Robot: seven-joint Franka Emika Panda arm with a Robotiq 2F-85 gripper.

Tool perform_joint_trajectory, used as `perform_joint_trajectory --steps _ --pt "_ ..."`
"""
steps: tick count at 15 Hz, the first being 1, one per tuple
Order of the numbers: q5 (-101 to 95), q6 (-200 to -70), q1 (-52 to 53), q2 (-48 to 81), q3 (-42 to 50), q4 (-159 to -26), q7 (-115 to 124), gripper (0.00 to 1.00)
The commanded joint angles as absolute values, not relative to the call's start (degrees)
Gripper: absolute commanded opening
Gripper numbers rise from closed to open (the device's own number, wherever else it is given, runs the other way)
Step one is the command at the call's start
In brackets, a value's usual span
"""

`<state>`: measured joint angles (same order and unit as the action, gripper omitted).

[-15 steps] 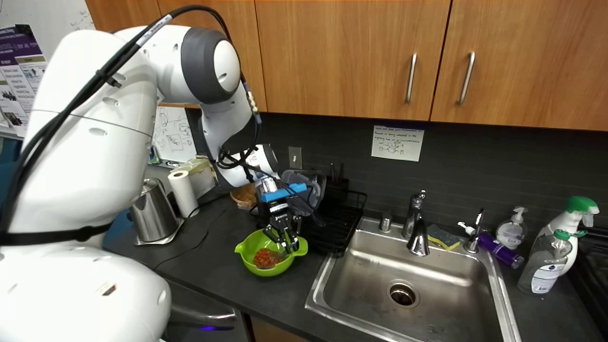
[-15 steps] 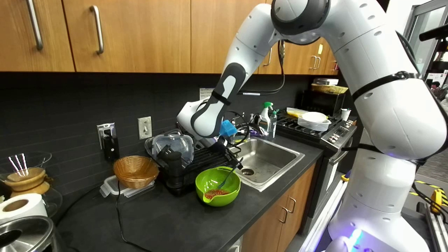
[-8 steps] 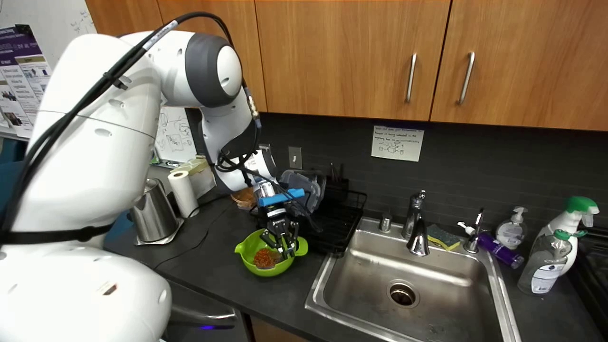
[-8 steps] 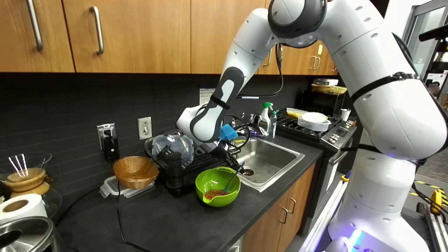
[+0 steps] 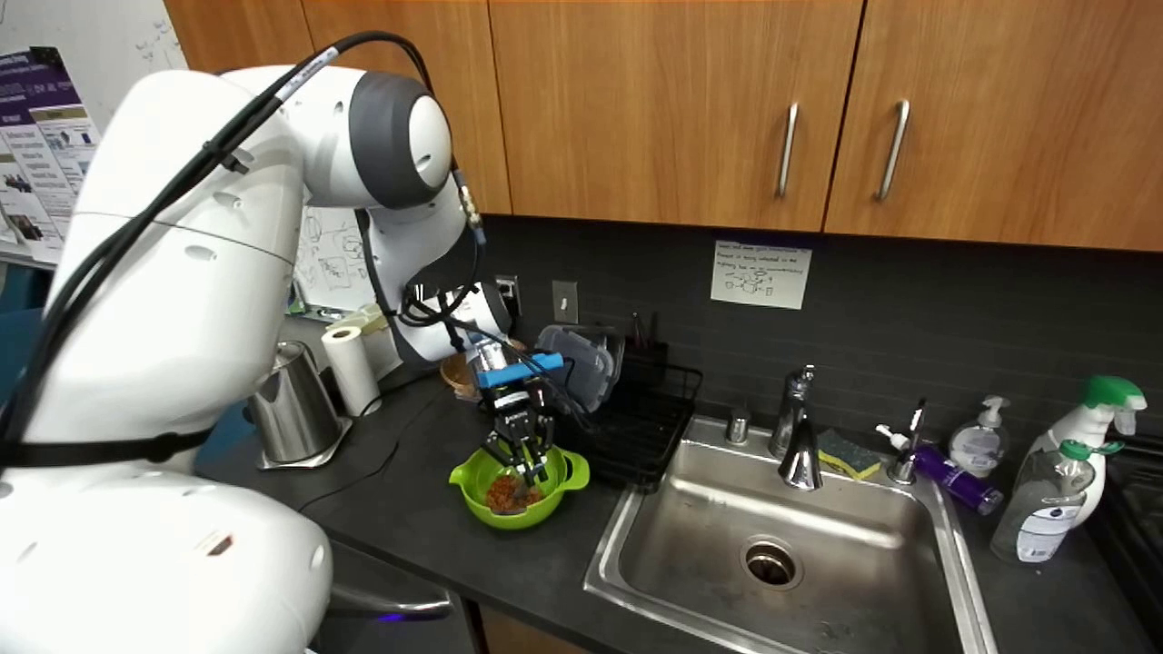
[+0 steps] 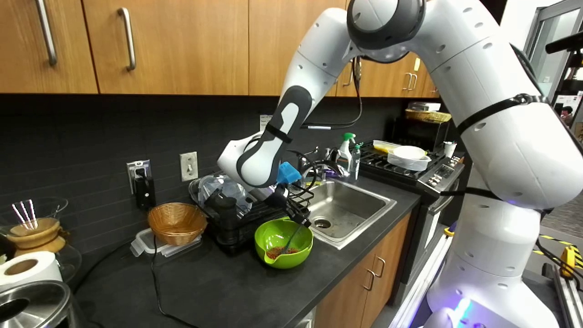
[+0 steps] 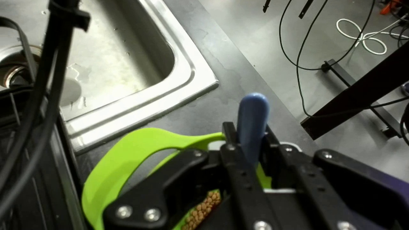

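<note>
My gripper (image 7: 250,132) is shut on the blue handle of a utensil (image 7: 253,111), whose rounded end sticks up past the fingertips. The utensil's thin shaft (image 6: 292,239) slants down into a green bowl (image 6: 262,239), and its lower end reaches the orange-brown grains (image 6: 275,252) there. What shape that end has cannot be made out. Over the bowl's inside stands the gripper (image 5: 529,474) in an exterior view, pointing downward. The bowl's looped handle (image 7: 127,153) shows in the wrist view, with some grains (image 7: 204,207) visible between the black finger links.
Right behind the bowl stands a black dish rack (image 5: 636,427) with a clear container (image 5: 577,368). The steel sink (image 5: 872,581) and faucet (image 5: 800,445) lie beside it. A wicker basket (image 6: 176,223), a kettle (image 5: 295,409) and a paper roll (image 5: 351,368) share the counter.
The gripper and utensil have dropped slightly, then shifted left over the bowl in both exterior views. The utensil's lower end has moved among the grains. The bowl has stayed in place.
</note>
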<state>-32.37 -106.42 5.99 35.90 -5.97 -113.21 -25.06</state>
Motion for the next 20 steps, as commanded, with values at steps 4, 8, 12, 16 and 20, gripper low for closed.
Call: perform_joint_trajectory --steps 4,8,12,16,20 --pt "-30.61 -106.4 4.46 35.31 -5.58 -111.83 -25.07 0.05" --pt "-29.83 -107.26 3.38 35.43 -5.44 -112.8 -25.12 0.05" --pt "-29.37 -108.33 2.99 35.61 -5.59 -114.15 -25.11 0.05" --pt "-29.67 -108.71 3.83 36.02 -5.98 -114.75 -25.02 0.05" --pt "-29.89 -108.58 5.12 35.95 -6.58 -113.81 -24.78 0.05"
